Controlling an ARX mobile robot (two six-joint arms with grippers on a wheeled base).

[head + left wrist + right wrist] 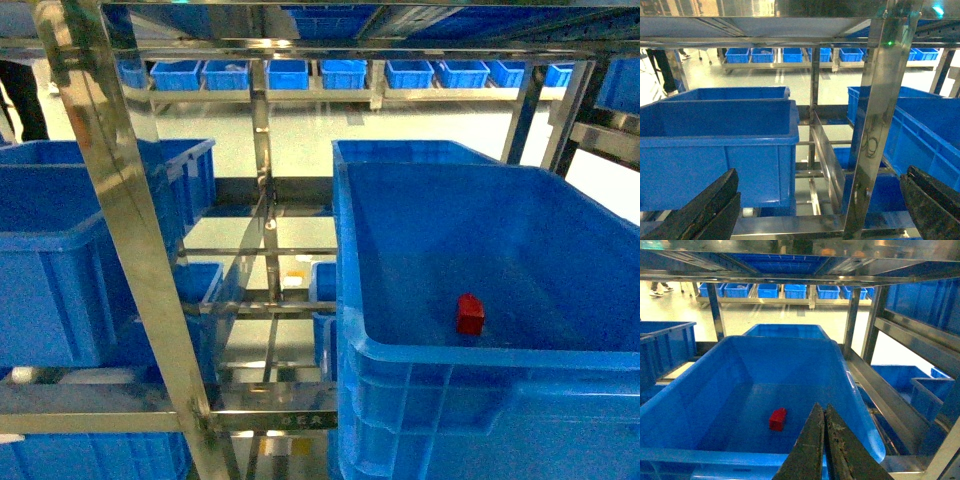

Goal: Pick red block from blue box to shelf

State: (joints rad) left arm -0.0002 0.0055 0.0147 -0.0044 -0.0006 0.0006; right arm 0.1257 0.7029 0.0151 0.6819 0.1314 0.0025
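Observation:
The red block lies on the floor of the blue box, near its front wall. In the right wrist view the red block sits left of and beyond my right gripper. That gripper is shut with nothing between its fingers and is held short of the front rim of the blue box. My left gripper is open and empty, facing the steel shelf. Its fingers frame the shelf's lower rail. The shelf surrounds the box. Neither gripper shows in the head view.
A blue crate stands on the shelf's left side, seen also as the crate in the left wrist view. Another crate sits behind the box. A steel upper tier runs overhead. Rows of blue bins line the far wall.

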